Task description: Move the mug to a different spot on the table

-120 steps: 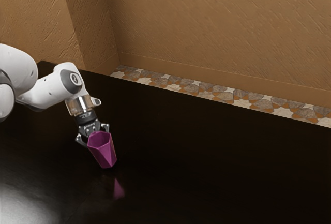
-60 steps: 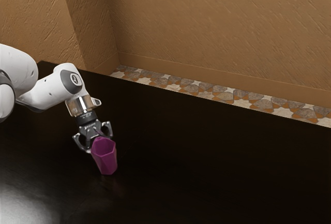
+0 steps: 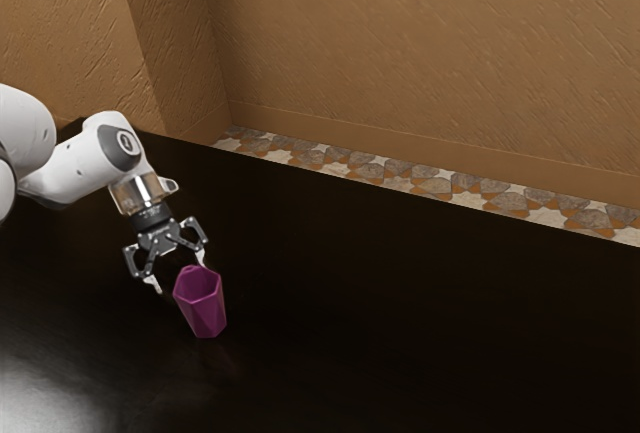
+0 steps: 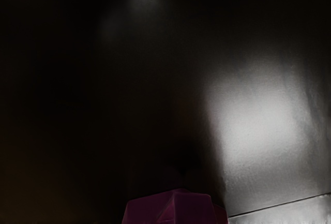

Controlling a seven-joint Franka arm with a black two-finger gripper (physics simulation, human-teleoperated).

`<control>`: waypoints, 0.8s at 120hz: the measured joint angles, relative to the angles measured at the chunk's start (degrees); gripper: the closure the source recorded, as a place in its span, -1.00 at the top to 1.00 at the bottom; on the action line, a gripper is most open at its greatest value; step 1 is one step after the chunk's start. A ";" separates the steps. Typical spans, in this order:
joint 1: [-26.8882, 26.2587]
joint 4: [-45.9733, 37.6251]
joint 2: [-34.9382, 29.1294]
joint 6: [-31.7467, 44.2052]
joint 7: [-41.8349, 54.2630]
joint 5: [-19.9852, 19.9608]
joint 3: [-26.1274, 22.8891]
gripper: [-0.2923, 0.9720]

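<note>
One white Franka arm (image 3: 70, 158) comes in from the exterior view's left, wrist angled down and toward the exterior view's right. Black two-finger hand (image 3: 175, 271) is spread wide and grips nothing. Both fingers are splayed apart, one lower on the exterior view's left, the other higher, over the rim side of the mug.

Purple faceted mug (image 3: 200, 300) sits on the glossy black desk (image 3: 420, 303), near the front-left part of the exterior view. It narrows toward the base and leans slightly toward the exterior view's left, open top facing up at the hand. The hand hangs just above and a little to the exterior view's left of the rim. Can't tell whether a fingertip grazes the rim; neither finger clamps the mug.

Wrist view: mug's faceted side shows at the bottom edge. Beyond it the dark desk surface (image 4: 77, 105) carries a pale patch of reflected light (image 4: 253, 125).

Background: textured tan wall (image 3: 420, 53) behind the desk, with a strip of patterned tile floor (image 3: 450, 185) between the wall base and the desk's far edge.
</note>
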 joint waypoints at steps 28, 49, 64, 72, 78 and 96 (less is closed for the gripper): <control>0.45 0.40 -5.99 -0.20 0.03 4.18 0.85 0.52; -2.36 0.61 -14.72 0.12 0.02 12.86 0.81 0.53; -5.11 0.63 -20.87 0.45 0.07 20.11 0.37 0.53; -6.79 0.70 -22.95 0.57 0.69 23.51 0.06 0.53; -7.46 1.55 -23.59 0.80 1.87 25.67 -0.26 0.54; -9.08 3.53 -25.14 1.64 6.10 30.03 -0.99 0.54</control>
